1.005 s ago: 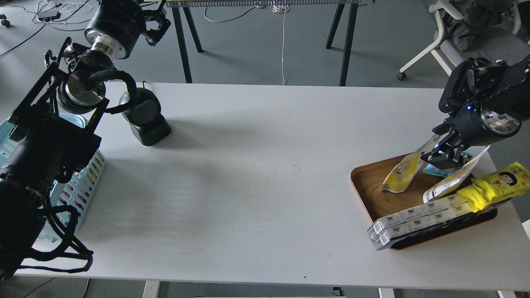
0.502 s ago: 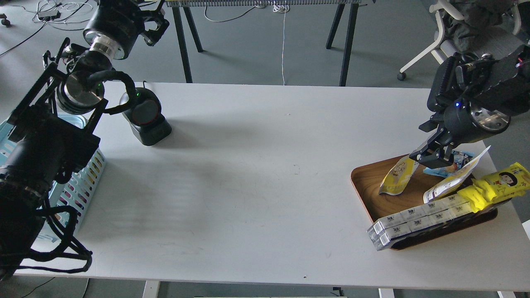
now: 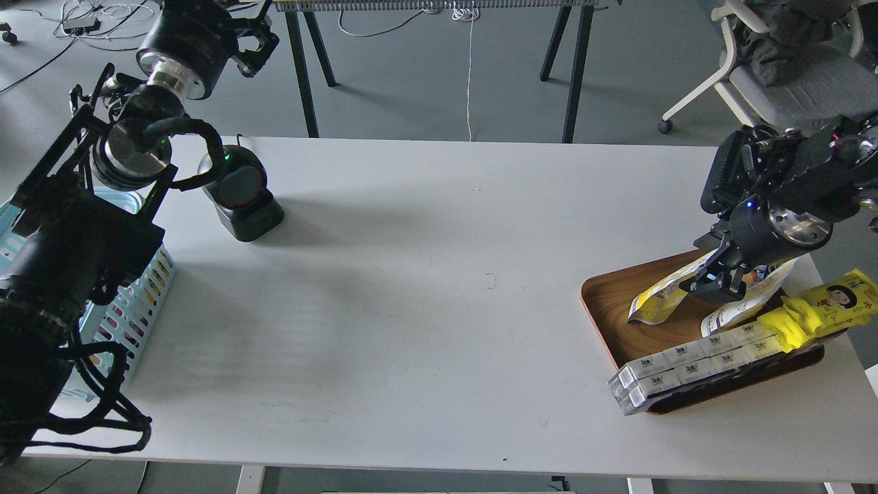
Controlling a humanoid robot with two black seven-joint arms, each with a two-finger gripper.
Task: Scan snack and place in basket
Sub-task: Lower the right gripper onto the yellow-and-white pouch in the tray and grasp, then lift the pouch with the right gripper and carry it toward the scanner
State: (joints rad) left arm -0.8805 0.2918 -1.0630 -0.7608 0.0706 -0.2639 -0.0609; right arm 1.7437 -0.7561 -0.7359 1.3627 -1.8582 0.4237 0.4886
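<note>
The snack (image 3: 657,302), a yellow-and-white pouch, lies tilted at the back left of a brown wooden tray (image 3: 607,309) at the table's right. My right gripper (image 3: 713,283) is low over the tray, its dark fingers at the pouch's white top; I cannot tell whether they grip it. The light blue basket (image 3: 147,295) stands at the table's left edge, mostly hidden behind my left arm. My left gripper (image 3: 255,38) is raised high at the back left, far from the snack, only partly seen.
A black scanner (image 3: 241,194) with a red ring stands at the back left of the white table (image 3: 425,309). The tray also holds another white-and-yellow pouch (image 3: 748,302), a yellow cartoon-face wrapper (image 3: 826,305) and a row of white boxes (image 3: 686,367).
My right gripper has come down and slightly left over the tray. The snack has kept about the same tilted lean. The left arm has hardly moved.
</note>
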